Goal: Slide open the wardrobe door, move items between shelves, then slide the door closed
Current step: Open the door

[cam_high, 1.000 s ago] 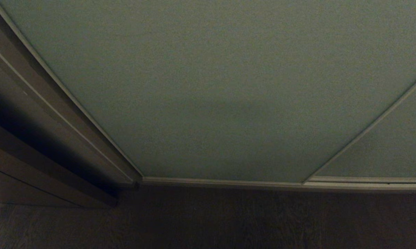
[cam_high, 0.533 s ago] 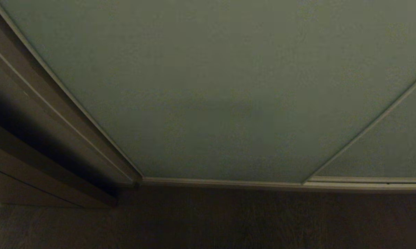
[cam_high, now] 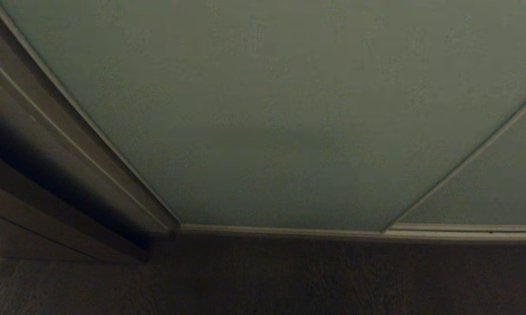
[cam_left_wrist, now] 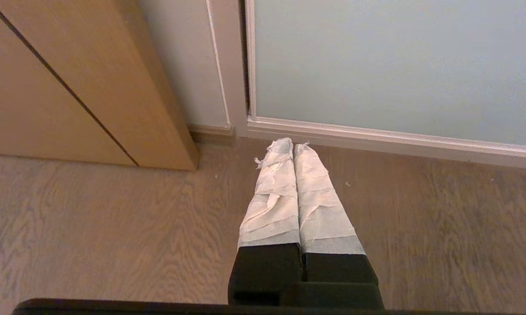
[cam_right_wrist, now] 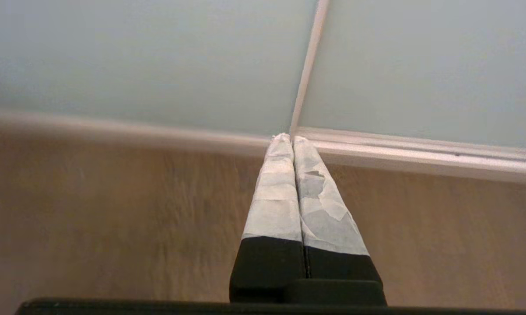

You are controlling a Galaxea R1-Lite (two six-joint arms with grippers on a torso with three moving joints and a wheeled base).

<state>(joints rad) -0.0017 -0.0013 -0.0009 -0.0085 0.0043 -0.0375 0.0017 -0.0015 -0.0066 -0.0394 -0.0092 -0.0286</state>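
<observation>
Nothing moved in head view since earlier | door [cam_high: 280, 113] was shut ahead of both grippers | left gripper [cam_left_wrist: 292, 146], right gripper [cam_right_wrist: 288, 139] were closed, empty, low near floor [cam_left_wrist: 114, 227] | toys unseen; progress unclear

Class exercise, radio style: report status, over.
Left gripper shut, empty, over the wood floor. Right gripper likewise. Sliding wardrobe door closed. Nothing obstructing.

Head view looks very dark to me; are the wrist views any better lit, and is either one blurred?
Head view: dim, sliding wardrobe door bowed by lens distortion. Left wrist view: bright, sharp, left gripper shut above the floor. Right wrist view: bright, streaked with blur on one side, right gripper shut.
</observation>
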